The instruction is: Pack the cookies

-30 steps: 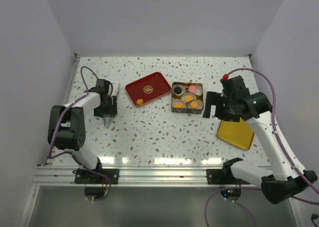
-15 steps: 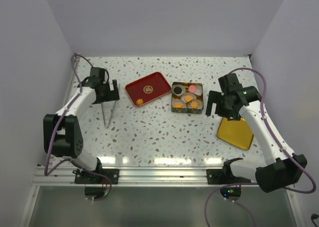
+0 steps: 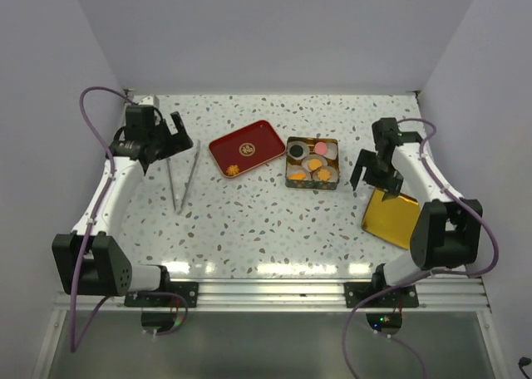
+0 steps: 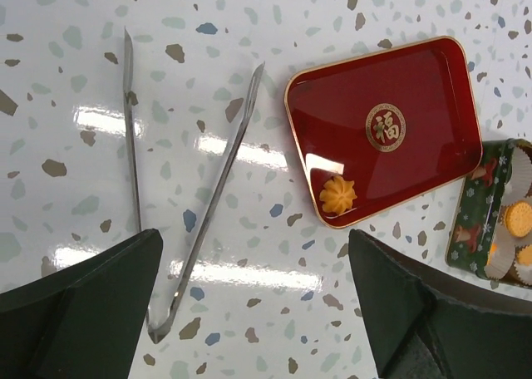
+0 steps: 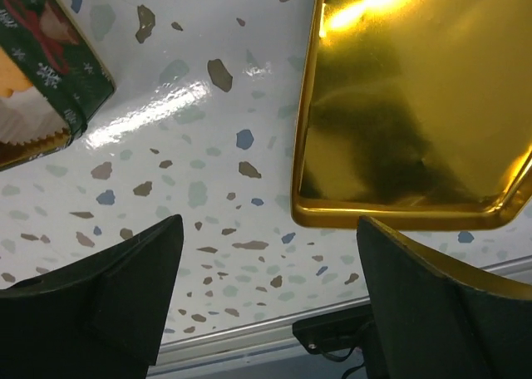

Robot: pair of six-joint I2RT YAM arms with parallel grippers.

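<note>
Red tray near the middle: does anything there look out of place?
One orange cookie lies alone near the red tray's corner, while the other cookies sit in paper cups in the green tin. The tongs lie loose beside the tray.

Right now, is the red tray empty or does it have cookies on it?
Nearly empty: the red tray holds just one orange cookie, near its edge.

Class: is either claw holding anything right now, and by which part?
Nothing is held. Left claw open, clear of the tongs; right claw open near the gold tray.
</note>
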